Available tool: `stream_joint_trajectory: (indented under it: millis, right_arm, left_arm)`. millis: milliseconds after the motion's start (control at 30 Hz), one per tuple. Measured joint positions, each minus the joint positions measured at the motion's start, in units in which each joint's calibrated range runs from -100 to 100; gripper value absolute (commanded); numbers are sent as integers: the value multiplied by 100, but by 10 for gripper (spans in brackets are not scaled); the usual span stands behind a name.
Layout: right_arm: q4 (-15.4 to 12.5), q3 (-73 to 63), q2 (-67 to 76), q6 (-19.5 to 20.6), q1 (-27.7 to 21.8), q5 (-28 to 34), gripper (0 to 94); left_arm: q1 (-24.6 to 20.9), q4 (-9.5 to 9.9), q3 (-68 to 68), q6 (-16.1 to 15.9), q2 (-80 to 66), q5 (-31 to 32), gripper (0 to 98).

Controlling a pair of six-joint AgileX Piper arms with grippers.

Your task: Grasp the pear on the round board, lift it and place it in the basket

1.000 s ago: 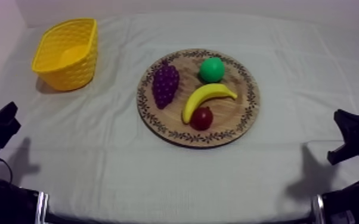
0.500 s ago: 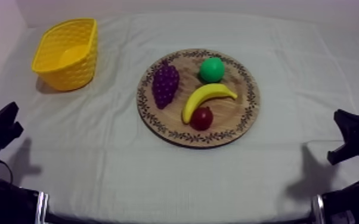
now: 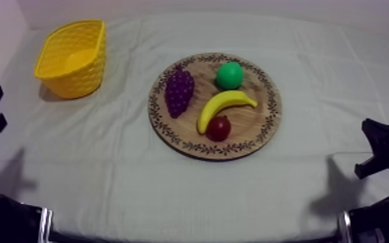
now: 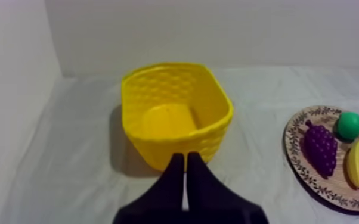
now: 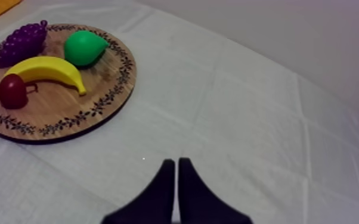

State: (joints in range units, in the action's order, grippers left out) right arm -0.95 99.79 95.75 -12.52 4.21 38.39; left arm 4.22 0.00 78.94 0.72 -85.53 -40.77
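Left gripper (image 4: 185,158) was closed on nothing near the yellow woven basket (image 4: 158,146); right gripper (image 5: 176,162) too. The green pear (image 5: 83,47) lay on the round wooden board (image 5: 68,110).

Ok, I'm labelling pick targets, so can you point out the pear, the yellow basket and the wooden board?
pear (image 3: 229,75), top view, middle of its green body.
yellow basket (image 3: 74,83), top view, its near outer wall.
wooden board (image 3: 254,123), top view, bare wood inside its right rim.
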Motion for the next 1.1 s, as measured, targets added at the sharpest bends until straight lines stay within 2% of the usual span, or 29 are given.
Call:
stream_joint_trajectory:
  millis: [133,500,633,867,1000,1100]
  right_arm:
    - [0,0,0,0,0,0,3]
    - [0,0,0,0,0,0,3]
    - [0,0,0,0,0,0,3]
    - [0,0,0,0,0,0,3]
    - [0,0,0,-3,0,0,3]
    - [0,0,0,-9,0,0,3]
  left_arm:
    - [62,-61,-1086,-185,1006,-287,0]
    - [149,-148,-3972,-253,3459,-920,0]
    - [307,-139,-4851,-219,4145,-1162,0]
    - [946,105,-6174,-72,5408,-1657,0]
    - [1423,149,-6683,99,6086,-1709,6]
    - [1803,254,-6940,266,6601,-1763,24]
